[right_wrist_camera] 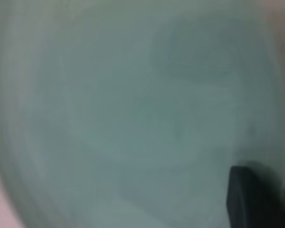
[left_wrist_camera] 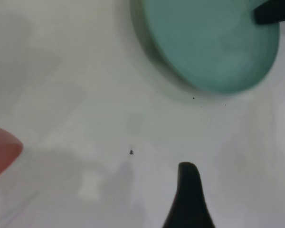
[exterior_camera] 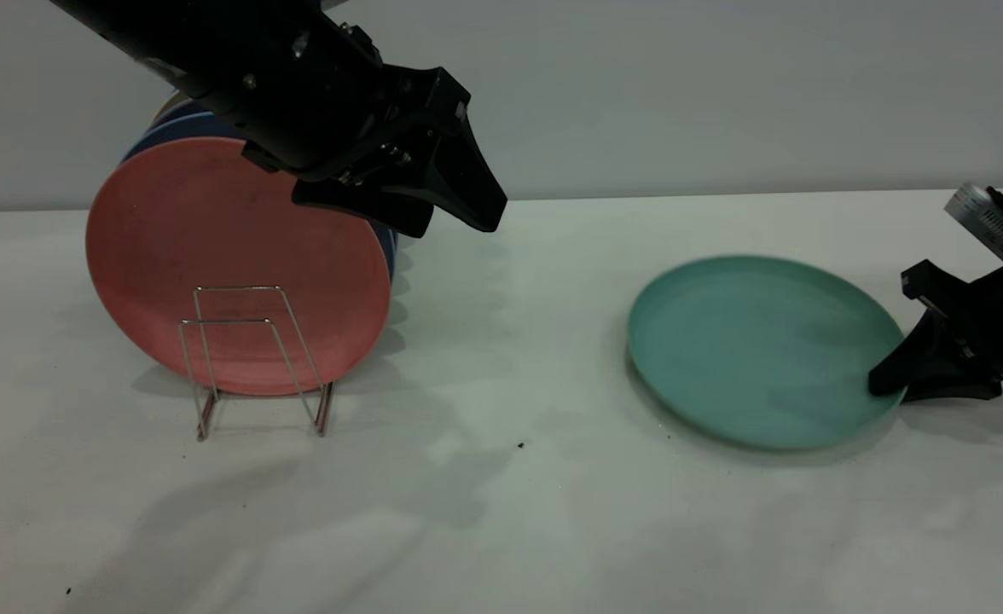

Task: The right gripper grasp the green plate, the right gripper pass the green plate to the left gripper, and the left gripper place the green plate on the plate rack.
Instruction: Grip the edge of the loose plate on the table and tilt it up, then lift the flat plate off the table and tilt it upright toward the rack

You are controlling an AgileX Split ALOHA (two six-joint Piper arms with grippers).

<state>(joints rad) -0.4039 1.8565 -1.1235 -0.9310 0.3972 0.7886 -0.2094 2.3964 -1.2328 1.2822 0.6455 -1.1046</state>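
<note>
The green plate [exterior_camera: 757,350] lies on the white table at the right, blurred. My right gripper [exterior_camera: 902,388] is at its right rim, one finger over the rim and the other below and outside it, shut on the rim. In the right wrist view the plate [right_wrist_camera: 133,114] fills the picture, with one finger [right_wrist_camera: 249,199] on it. My left gripper [exterior_camera: 455,223] hangs open and empty high above the table, just right of the plate rack [exterior_camera: 254,358]. The left wrist view shows one fingertip [left_wrist_camera: 187,175] over bare table and the green plate [left_wrist_camera: 204,42] farther off.
A salmon-pink plate [exterior_camera: 237,256] stands upright in the rack, with darker blue plates [exterior_camera: 169,128] behind it. The two front wire loops of the rack hold nothing. The pink plate's edge [left_wrist_camera: 2,149] shows in the left wrist view. Bare white table [exterior_camera: 501,384] lies between rack and green plate.
</note>
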